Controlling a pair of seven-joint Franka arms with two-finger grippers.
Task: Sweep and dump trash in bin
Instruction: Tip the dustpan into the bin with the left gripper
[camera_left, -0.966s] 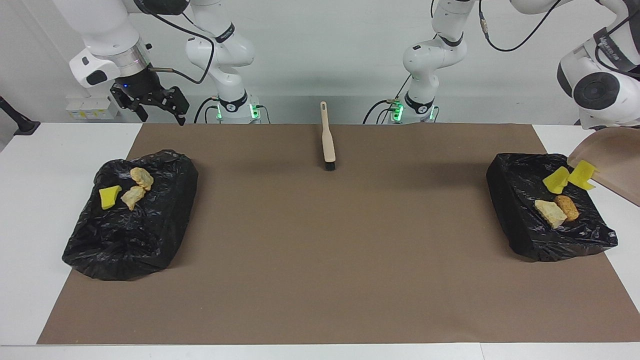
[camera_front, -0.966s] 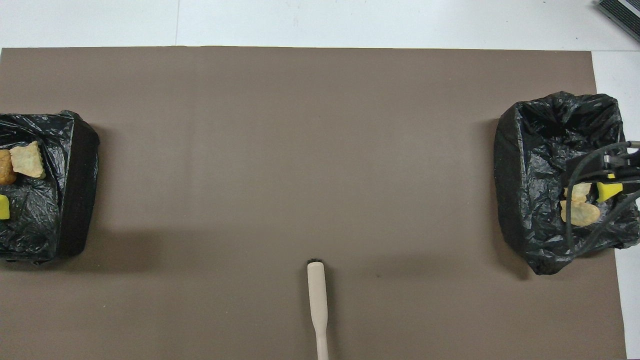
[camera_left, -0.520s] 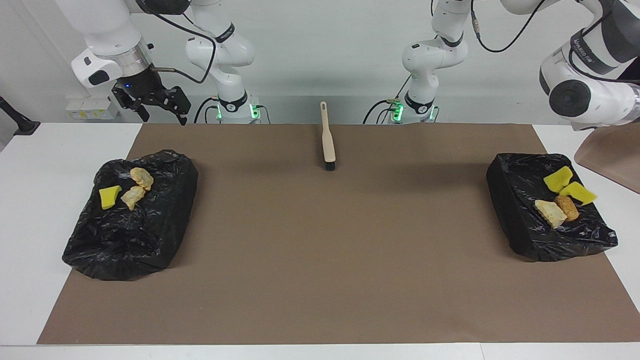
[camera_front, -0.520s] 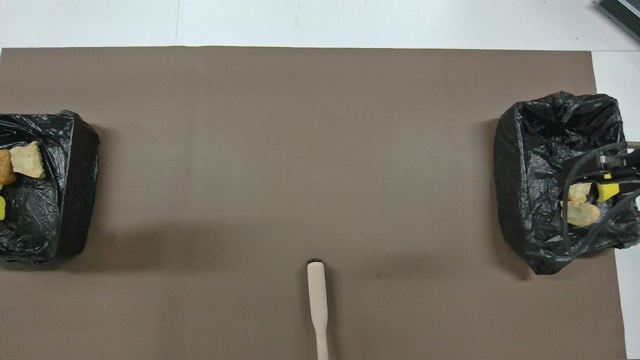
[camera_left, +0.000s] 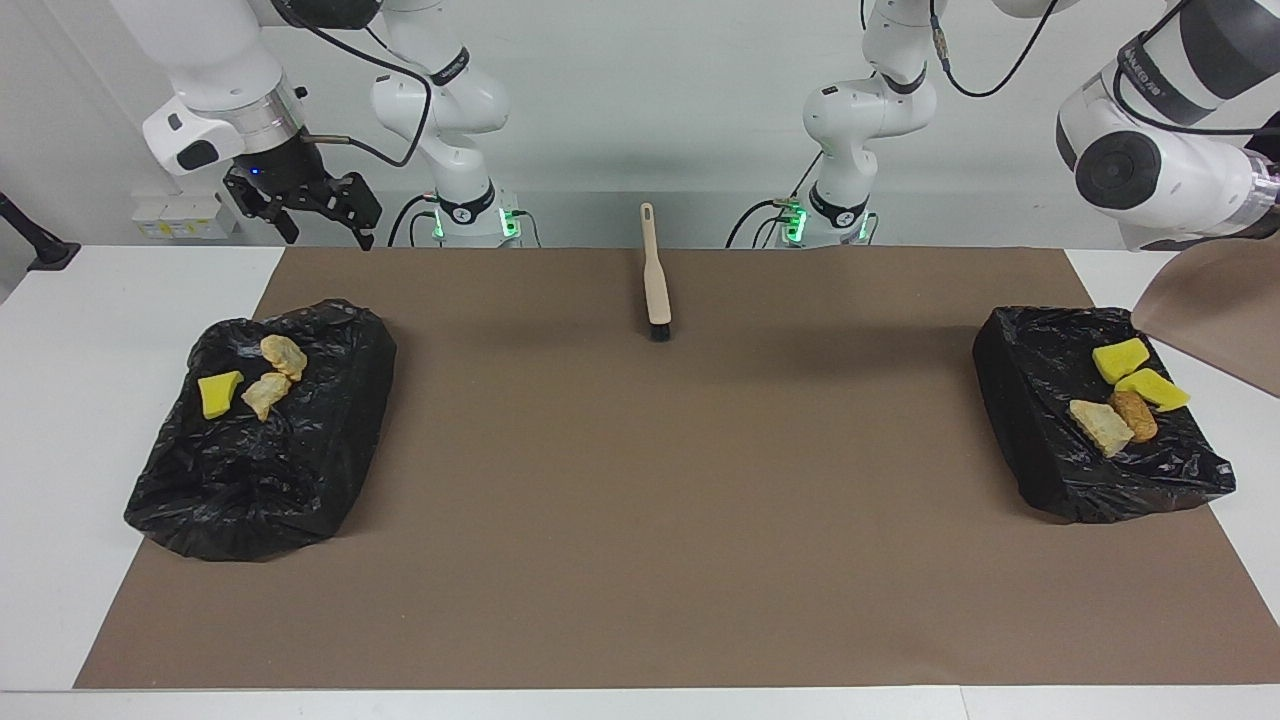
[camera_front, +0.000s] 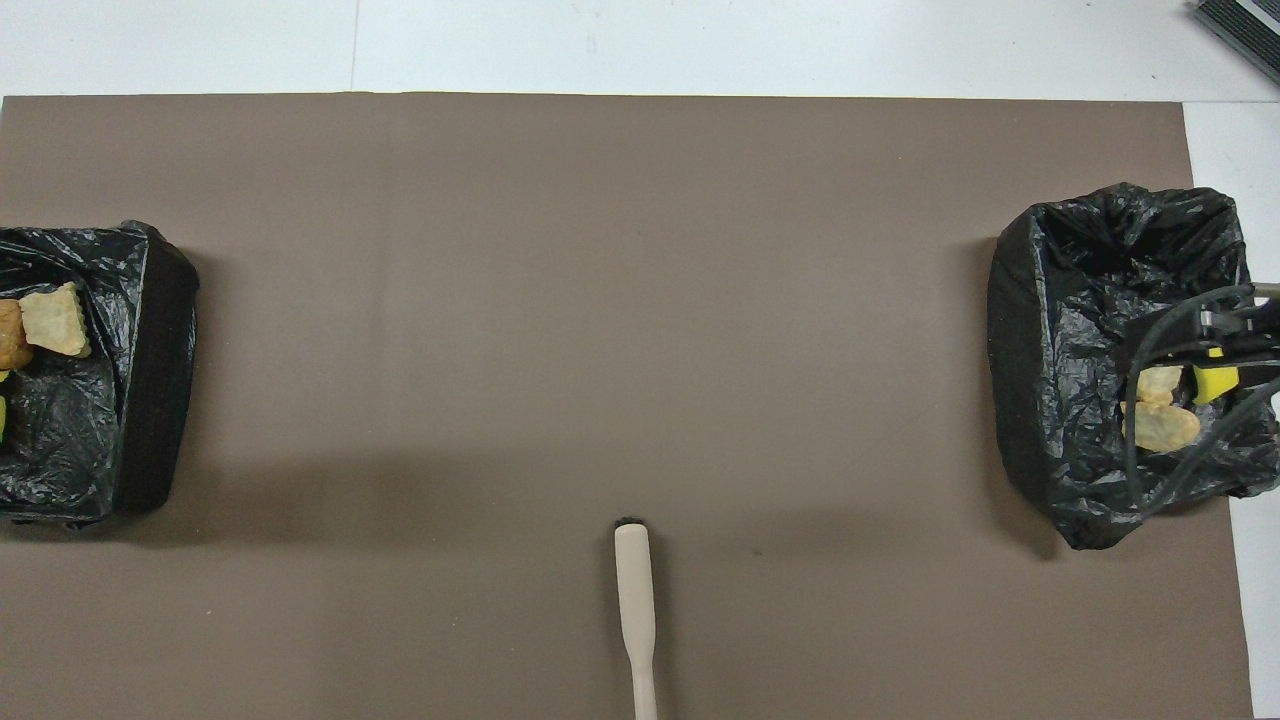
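I stand across the table from the robots, so twelve o'clock is their side. A big brown mat (camera_left: 640, 520) covers most of the white table (camera_left: 60, 420).

At nine o'clock sits a bin lined with a black bag (camera_left: 250, 480). In it lie one yellow sponge bit (camera_left: 220, 393) and two tan bread lumps (camera_left: 283, 355), close together at the end nearer to the robots.

At three o'clock sits the second black bin (camera_left: 1030, 400). It holds two yellow sponge bits (camera_left: 1120, 358), one touching the other, and just beside them a pale bread lump (camera_left: 1100, 425) and an orange bread lump (camera_left: 1135, 415) lying side by side. So all seven bits of trash are in the two bins, and the mat has none on it.

The brush (camera_left: 655, 275) lies flat on the mat at twelve o'clock. Its handle points at the robots and its black bristles point at me.

The right claw (camera_left: 305, 205) hangs in the air at about ten o'clock, over the white table by the mat's corner. It is spread wide, holds nothing and waits.

The left arm (camera_left: 1150, 170) is up at about two o'clock. The left claw is past the edge of what I can see, pinched tight on the dustpan (camera_left: 1215, 310). The dustpan is in the air, tilted, with its low edge near the three o'clock bin's rim.
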